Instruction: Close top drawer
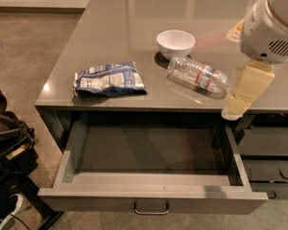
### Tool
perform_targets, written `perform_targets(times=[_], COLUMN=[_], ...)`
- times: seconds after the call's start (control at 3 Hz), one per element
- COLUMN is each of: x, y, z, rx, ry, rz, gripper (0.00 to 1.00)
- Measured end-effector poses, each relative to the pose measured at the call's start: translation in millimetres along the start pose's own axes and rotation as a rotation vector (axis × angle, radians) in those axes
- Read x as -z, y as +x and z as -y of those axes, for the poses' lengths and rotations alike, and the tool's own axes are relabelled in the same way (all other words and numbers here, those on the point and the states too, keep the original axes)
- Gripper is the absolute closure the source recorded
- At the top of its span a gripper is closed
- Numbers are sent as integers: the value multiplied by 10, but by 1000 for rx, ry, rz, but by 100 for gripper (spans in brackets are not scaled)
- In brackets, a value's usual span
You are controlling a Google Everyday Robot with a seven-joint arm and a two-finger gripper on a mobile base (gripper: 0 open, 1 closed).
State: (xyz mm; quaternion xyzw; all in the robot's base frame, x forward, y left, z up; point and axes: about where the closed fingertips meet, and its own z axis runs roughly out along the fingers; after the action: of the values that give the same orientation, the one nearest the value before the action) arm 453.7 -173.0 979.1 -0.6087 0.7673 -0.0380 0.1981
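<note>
The top drawer (151, 201) is pulled far out under the grey counter (115, 28). Its wide dark grey front faces me at the bottom, with a small metal loop handle (151, 208) at its middle. The drawer's inside is bare. My gripper (236, 107) hangs from the white arm (271, 28) at the upper right. Its cream fingers point down at the counter's front edge, just above the drawer's back right corner, well away from the handle.
On the counter lie a blue and white chip bag (109, 79), a white bowl (175, 43) and a clear plastic bottle (198, 74) on its side. Slimmer drawer fronts (269, 152) stand at the right. Dark equipment (7, 147) stands at the left on the floor.
</note>
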Motion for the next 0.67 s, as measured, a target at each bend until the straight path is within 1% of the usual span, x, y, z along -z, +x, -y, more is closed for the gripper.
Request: perform_targets(times=[0.33, 0.67], x=[15, -49], y=[-9, 90], z=[-4, -206], rx=[2, -13], ry=[4, 21], rz=[-1, 10], gripper=[0, 0])
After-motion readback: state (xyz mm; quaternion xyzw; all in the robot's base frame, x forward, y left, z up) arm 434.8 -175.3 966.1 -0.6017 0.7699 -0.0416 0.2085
